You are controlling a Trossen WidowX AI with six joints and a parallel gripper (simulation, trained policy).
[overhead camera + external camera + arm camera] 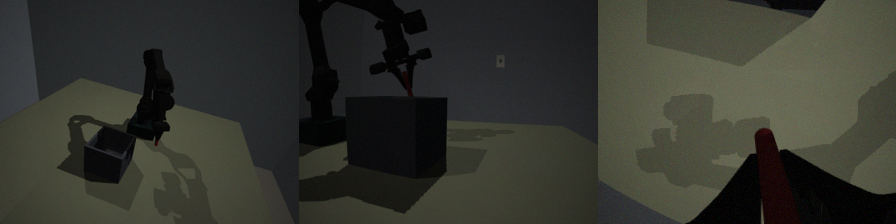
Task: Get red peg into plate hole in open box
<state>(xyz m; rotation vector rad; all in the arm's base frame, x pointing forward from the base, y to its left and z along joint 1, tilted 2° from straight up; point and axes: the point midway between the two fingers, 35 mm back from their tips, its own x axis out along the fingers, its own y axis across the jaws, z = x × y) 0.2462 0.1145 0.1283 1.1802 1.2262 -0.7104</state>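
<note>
Your gripper (pixel 156 139) (pixel 408 88) (pixel 768 158) pinched the tilted red peg (pixel 156 143) (pixel 405 75) (pixel 774 182), toward three o'clock from the box (pixel 102 163) (pixel 381 133) in top view; you needed it upright before lowering.

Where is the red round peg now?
In the top view, the red round peg is between the black fingers, right of the dark open box.

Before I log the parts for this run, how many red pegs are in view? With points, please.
1. The red peg (pixel 156 143) (pixel 407 83) (pixel 773 175) is held aslant between the gripper's (pixel 157 139) (pixel 408 88) (pixel 768 153) fingers, outside the box (pixel 103 163) (pixel 381 133). Another could be hidden inside the box.
</note>
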